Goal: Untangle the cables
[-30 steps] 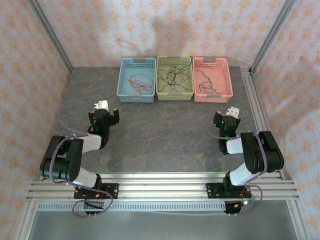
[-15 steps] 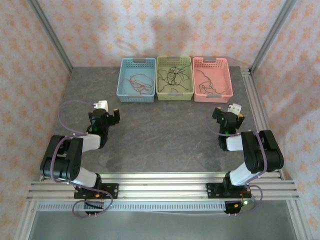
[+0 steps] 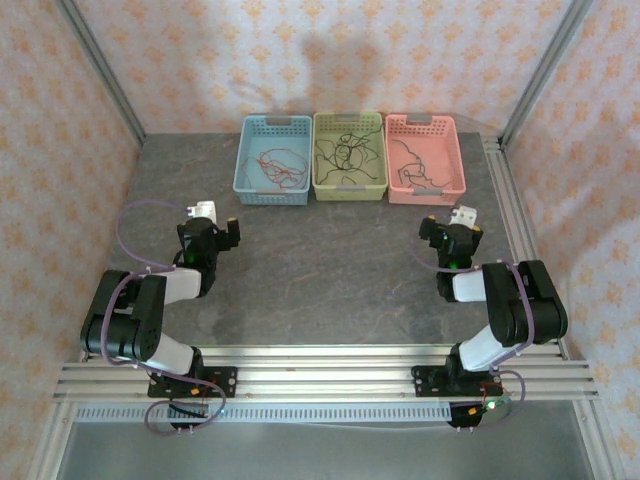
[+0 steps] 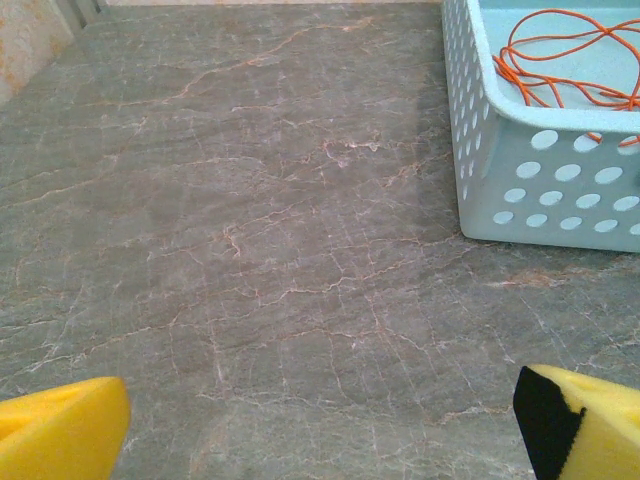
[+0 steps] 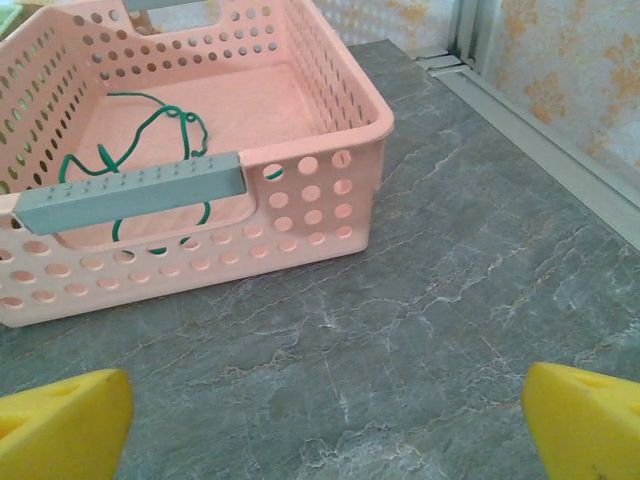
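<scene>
— Where are the cables right now?

— I see them in three baskets, set in a row at the far end of the desk (image 3: 320,280). The orange cables (image 3: 282,168) lie in the blue basket (image 3: 270,197) on the left. The black cables (image 3: 345,155) lie in the green basket (image 3: 350,194) in the middle. The green cable (image 3: 412,165) lies in the pink basket (image 3: 425,197) on the right.

— Are your hands holding any?

— No. My left hand (image 3: 215,230) is wide open. In its own camera I see its yellow fingertips (image 4: 60,430) far apart, with bare desk between them. It is near the blue basket, pointing past that basket's corner and not touching it.

— And the other one?

— My right hand (image 3: 450,232) is wide open too, with bare desk between its fingertips. It is in front of the pink basket, apart from it. Its camera looks into that basket, and I can see the green cable curled on the bottom, behind a grey handle (image 5: 130,190).
</scene>
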Controlling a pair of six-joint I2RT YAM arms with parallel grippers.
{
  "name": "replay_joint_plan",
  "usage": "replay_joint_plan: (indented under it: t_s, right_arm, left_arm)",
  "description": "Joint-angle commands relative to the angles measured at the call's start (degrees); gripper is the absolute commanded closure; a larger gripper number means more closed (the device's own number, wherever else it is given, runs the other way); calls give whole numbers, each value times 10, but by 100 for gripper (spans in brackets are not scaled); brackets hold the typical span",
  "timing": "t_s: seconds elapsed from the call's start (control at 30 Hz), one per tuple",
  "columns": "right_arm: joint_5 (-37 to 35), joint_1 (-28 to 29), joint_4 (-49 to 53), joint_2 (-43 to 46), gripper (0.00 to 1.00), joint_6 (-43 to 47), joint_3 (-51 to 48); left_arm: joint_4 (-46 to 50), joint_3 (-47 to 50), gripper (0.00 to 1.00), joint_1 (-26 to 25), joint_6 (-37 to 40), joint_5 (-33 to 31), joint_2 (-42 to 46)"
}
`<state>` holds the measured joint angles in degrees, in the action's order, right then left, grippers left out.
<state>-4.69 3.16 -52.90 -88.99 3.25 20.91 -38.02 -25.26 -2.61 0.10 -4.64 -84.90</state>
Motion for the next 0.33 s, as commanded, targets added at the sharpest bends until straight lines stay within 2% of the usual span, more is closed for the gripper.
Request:
replay_joint_plan:
  t_s: [0.0, 0.3]
  right_arm:
    - [15, -3, 15, -4, 1, 6, 16]
    - [35, -17, 16, 0, 1, -2, 14]
  left_arm:
    - [-18, -5, 0, 2, 7, 5, -4]
    - [-18, -5, 0, 2, 7, 6, -4]
